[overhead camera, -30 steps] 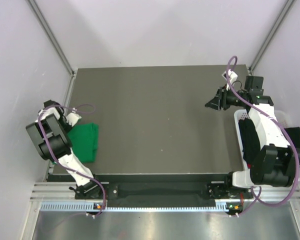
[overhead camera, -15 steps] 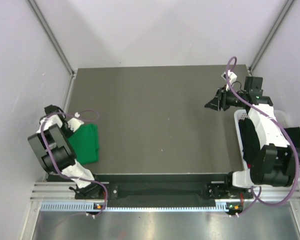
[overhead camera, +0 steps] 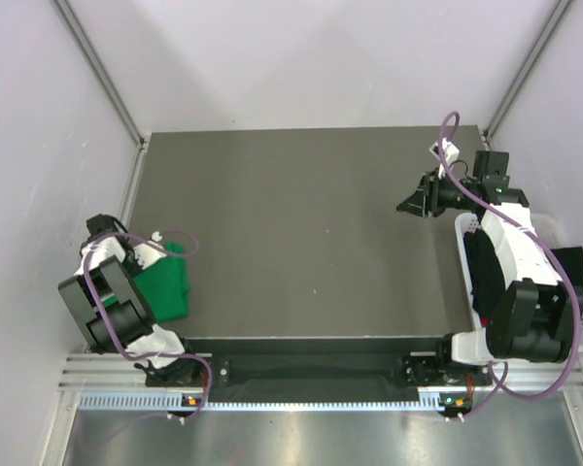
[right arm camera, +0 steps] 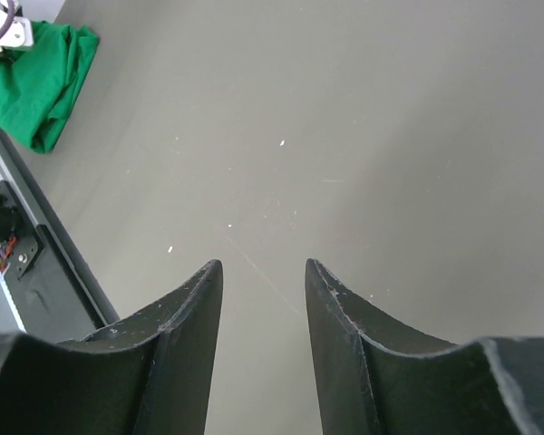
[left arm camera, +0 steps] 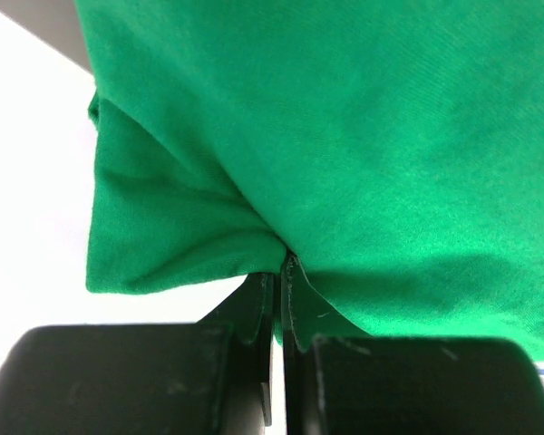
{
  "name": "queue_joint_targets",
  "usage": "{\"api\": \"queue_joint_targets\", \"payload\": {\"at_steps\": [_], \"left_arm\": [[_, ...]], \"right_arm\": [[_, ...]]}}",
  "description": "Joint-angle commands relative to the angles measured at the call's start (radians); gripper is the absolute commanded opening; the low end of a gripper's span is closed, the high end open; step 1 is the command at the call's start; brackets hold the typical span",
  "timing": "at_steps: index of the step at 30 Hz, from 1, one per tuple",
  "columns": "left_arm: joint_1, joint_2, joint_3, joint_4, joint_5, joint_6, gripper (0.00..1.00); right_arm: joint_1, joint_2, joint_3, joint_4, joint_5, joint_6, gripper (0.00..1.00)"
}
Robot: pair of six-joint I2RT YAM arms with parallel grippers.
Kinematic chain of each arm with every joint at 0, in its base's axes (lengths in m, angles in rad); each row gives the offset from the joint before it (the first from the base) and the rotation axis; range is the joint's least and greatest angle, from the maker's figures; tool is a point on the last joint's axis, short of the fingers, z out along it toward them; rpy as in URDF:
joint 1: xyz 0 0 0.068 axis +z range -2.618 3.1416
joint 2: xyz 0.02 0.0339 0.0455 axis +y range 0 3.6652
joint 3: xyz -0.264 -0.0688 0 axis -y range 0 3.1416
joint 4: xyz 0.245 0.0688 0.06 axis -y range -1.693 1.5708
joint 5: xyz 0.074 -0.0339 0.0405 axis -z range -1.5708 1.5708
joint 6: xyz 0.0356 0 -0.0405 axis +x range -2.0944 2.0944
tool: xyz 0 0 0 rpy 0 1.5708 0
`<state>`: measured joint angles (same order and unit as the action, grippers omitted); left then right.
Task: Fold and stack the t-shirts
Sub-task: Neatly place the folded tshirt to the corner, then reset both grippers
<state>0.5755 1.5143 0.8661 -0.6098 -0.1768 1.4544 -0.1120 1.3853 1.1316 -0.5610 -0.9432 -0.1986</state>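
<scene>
Left claw [left arm camera: 278,267] clamped tight on a fold of the green shirt [left arm camera: 344,136]; cloth bulges above the tips and to both sides. Surface [overhead camera: 301,214] stretches well ahead of both claws. Left arm has drawn back toward its base over the last second, elbow tucked low, dragging the shirt to the near left edge. Likely the compact shirt is being parked to start the stack. Right arm unmoved, reaching forward, wrist level. Right claw [right arm camera: 263,265] spread open, holding nothing, green shirt far off to its upper left. Bin [overhead camera: 554,225] behind that claw holds dark cloth [overhead camera: 481,277], apparently not yet folded.
</scene>
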Motion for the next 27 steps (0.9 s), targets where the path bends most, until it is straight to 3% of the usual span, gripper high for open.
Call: {"api": "queue_joint_targets", "payload": {"at_steps": [1, 6, 14, 19, 21, 23, 27], "left_arm": [[0.012, 0.003, -0.018, 0.108, -0.033, 0.104, 0.00], [0.015, -0.003, -0.078, 0.211, -0.046, 0.202, 0.00], [0.011, 0.029, -0.041, 0.226, -0.043, 0.159, 0.00], [-0.022, -0.044, -0.029, 0.286, 0.069, 0.046, 0.29], [-0.038, -0.069, 0.043, 0.243, 0.138, -0.089, 0.43], [-0.072, -0.100, 0.111, 0.207, 0.247, -0.219, 0.43], [-0.155, -0.156, 0.165, 0.193, 0.319, -0.425, 0.50]], "right_arm": [[0.008, -0.022, -0.003, 0.047, -0.026, -0.005, 0.42], [0.008, -0.022, 0.000, 0.039, -0.019, -0.024, 0.42], [0.009, 0.000, 0.000, 0.050, -0.026, -0.016, 0.42], [0.012, 0.018, -0.010, 0.072, -0.039, -0.001, 0.42], [0.014, 0.020, -0.030, 0.102, -0.040, 0.007, 0.42], [0.017, 0.017, -0.049, 0.134, -0.042, 0.025, 0.42], [0.021, 0.009, -0.055, 0.147, -0.042, 0.030, 0.43]]}}
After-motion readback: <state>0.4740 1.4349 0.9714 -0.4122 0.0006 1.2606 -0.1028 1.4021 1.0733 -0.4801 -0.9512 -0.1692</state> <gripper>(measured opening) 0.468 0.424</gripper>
